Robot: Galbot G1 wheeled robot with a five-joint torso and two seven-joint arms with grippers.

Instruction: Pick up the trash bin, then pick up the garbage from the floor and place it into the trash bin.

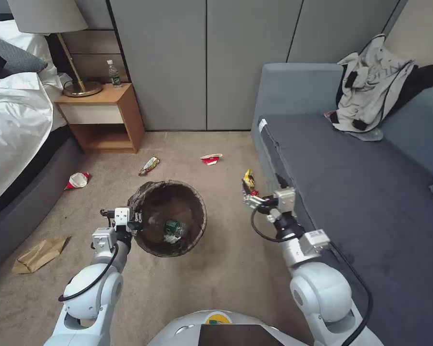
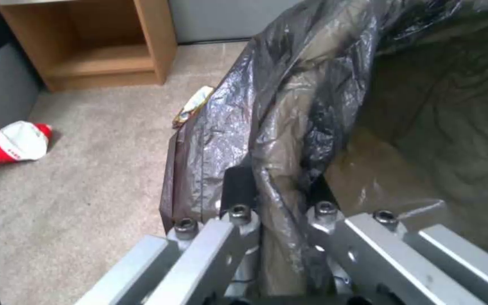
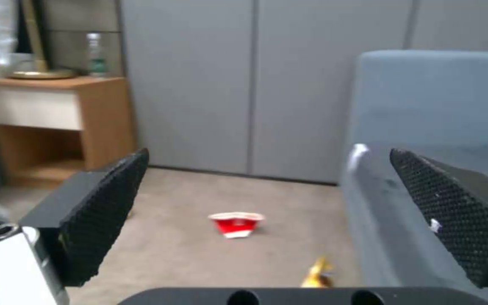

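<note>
Landmark: the trash bin [image 1: 171, 218].

Left hand [image 1: 132, 220] is at the bin's near-left rim, pinching it. In the left wrist view one finger [image 2: 238, 190] sits outside the wall and the other inside, with the crinkly dark bag [image 2: 289, 106] folded between them. I judge the bin light and stiff at the rim, but the bag film is slick and loose, so the pinch should sit on the plastic wall, not only on the film. Whether it hangs clear of the floor [image 1: 235, 269] I cannot tell.

Inside the bin: a clear bottle with a green label [image 1: 173, 227] and a white scrap beside it.

Right hand [image 1: 251, 198] hovers right of the bin, near the sofa [image 1: 351, 192], its pads [image 3: 106, 203] spread wide and holding nothing.

Garbage on the floor, working outward from the bin:
- yellow wrapper [image 1: 248, 181], just beyond the right hand, by the sofa's edge. Thin, crackly, light; I would pinch across its crumpled body.
- second wrapper [image 1: 149, 165], just beyond the bin's far rim.
- crushed red-and-white cup [image 1: 210, 158], further beyond. Soft paper; take it by a folded edge.
- another crushed cup [image 1: 77, 180], left of the bin, by the bed [image 1: 14, 134].
- crumpled brown paper bag [image 1: 38, 253], well to the bin's left. It is flat, so I would go for a raised crease.
</note>
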